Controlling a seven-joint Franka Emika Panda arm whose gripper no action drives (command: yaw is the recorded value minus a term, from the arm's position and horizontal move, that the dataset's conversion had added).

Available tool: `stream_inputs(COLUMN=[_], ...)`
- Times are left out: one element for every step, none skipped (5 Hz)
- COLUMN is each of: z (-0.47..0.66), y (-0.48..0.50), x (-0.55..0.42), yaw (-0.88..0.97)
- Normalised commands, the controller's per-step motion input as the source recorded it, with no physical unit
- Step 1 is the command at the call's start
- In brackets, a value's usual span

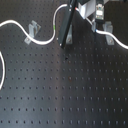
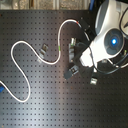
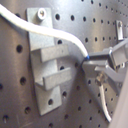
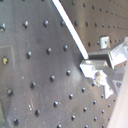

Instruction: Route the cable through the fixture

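One big black perforated breadboard (image 1: 65,95) is carrying everything here. The white Franka arm (image 2: 107,37) is reaching in from about two o'clock in the second exterior view.

The cable (image 3: 60,36) is snaking across the board in loose waves. Its green band (image 1: 53,27) is sitting at about eleven o'clock in the first exterior view, and its red band (image 2: 80,22) at about one o'clock in the second exterior view.

The gripper (image 3: 92,64) is pinching the cable just beside the fixture (image 3: 47,70), jaws pressed together on the cord. I'd guess it is holding so close because a short run of cord is easier to steer into a narrow slot.

In the first wrist view the cord is crossing the fixture's backplate at about twelve o'clock from the upper prong. The gap between the two prongs is looking empty, so I'm judging the routing as not yet done.

A wider U-shaped clip (image 1: 34,29) is sitting at about ten o'clock in the first exterior view with the cable passing at it. A leaning clip (image 1: 106,27) is standing at about two o'clock, also close to the cord. Whether either one is actually holding the cord, I cannot tell.
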Motion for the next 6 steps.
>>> stream_inputs(z=[-0.24,-0.41,-0.38,-0.26,-0.13,-0.06], y=[-0.3,-0.221,-0.1,-0.044,0.001,0.0], x=[0.05,0.074,0.05,0.055,0.001,0.001], yaw=[-0.49,-0.39,-0.27,-0.29,-0.49,-0.89])
